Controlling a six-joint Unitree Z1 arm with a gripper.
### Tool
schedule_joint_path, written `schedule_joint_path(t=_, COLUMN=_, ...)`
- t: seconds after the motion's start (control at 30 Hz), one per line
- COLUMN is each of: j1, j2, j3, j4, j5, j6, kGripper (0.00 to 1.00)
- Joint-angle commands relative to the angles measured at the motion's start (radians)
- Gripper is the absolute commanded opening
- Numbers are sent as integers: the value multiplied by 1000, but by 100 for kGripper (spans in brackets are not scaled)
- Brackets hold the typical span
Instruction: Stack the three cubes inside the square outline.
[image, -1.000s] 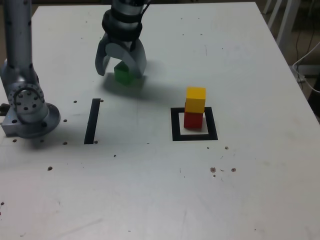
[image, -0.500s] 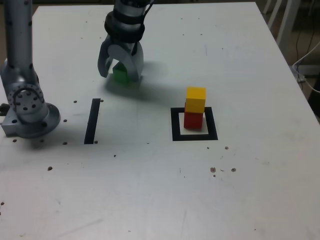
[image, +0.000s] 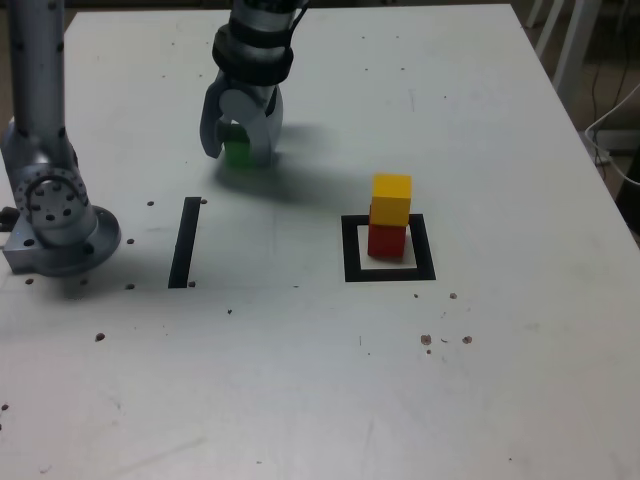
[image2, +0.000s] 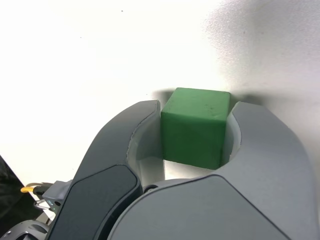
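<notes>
Exterior view: the yellow cube (image: 391, 200) rests on top of the red cube (image: 386, 241). The red cube stands inside the square outline (image: 352, 270), with part of the white centre visible around its foot. The black strip (image: 184, 243) lies on the table (image: 300, 380), well apart from the outline, toward the exterior view's left. The arm base (image: 64, 240) is located farther toward that side.

The gripper (image: 237, 157) points down at the far part of the table, outside the outline. The green cube (image: 237, 150) is located between its fingers; from this camera, the fingers cover part of the cube, and contact on both sides cannot be confirmed.

Wrist view: this camera supplies the grip detail. The fingers are clamped on the green cube, one against each of two opposite sides. The top face and one broad side face are exposed between them. Whether the cube bears on the table or is raised clear cannot be determined from either camera. A small orange piece (image2: 27, 189) appears beside grey hardware (image2: 56, 193); its identity cannot be determined. Refer to the exterior view for the two-cube stack, the outline and the strip.
</notes>
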Motion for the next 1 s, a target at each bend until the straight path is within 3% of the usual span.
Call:
schedule_joint_path(t=0.0, j1=-3, j2=1, j3=-3, j4=3, j5=-10, j6=2, kGripper=31)
schedule_joint_path(t=0.27, j1=-62, j2=-25, j3=-59, j4=53, j5=-42, j6=-11, kGripper=31)
schedule_joint_path(t=0.67, j1=-295, j2=-42, j3=-369, j4=316, j5=-43, j6=-126, kGripper=31)
schedule_joint_path(t=0.97, j1=-374, j2=-12, j3=-533, j4=433, j5=-41, j6=-192, kGripper=31)
